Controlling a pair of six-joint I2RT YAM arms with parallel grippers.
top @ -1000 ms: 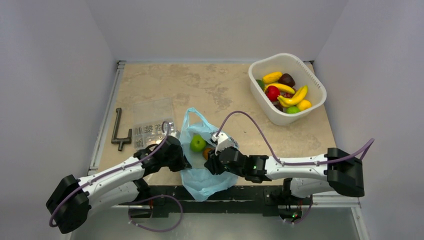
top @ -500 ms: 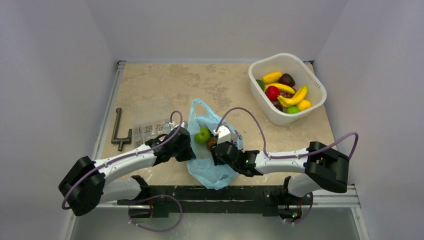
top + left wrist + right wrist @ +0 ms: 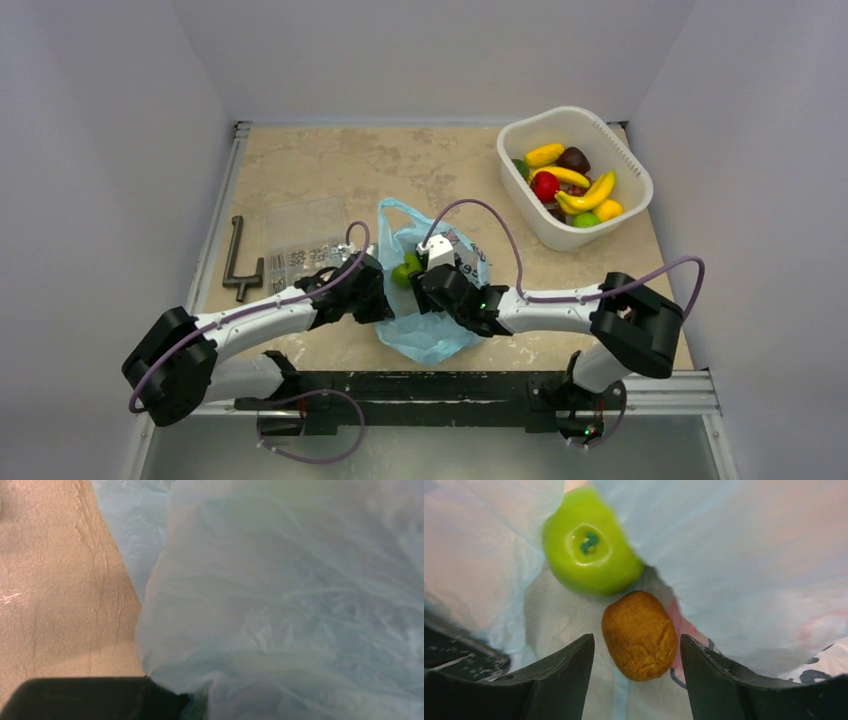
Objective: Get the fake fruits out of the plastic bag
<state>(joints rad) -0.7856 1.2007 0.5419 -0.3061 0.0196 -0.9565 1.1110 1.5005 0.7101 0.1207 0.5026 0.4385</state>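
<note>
The light-blue plastic bag (image 3: 432, 325) lies at the table's near middle with its mouth facing away. A green apple (image 3: 405, 270) sits in the mouth. In the right wrist view the apple (image 3: 591, 542) lies just ahead of an orange fruit (image 3: 640, 635) on the bag's film (image 3: 749, 555). My right gripper (image 3: 636, 639) is open inside the bag, one finger on each side of the orange without touching it. My left gripper (image 3: 378, 300) is at the bag's left edge. In its wrist view one black finger (image 3: 85, 697) shows with bag film (image 3: 280, 605) bunched against it; the other finger is hidden.
A white slotted basket (image 3: 560, 235) with several toy fruits stands at the far right. A clear flat box of metal parts (image 3: 305, 245) and a black metal tool (image 3: 237, 262) lie left of the bag.
Both arms have reached further from the near edge, and the bag has shifted with them. My right gripper has gone deeper into the bag mouth, up to the apple and orange.
</note>
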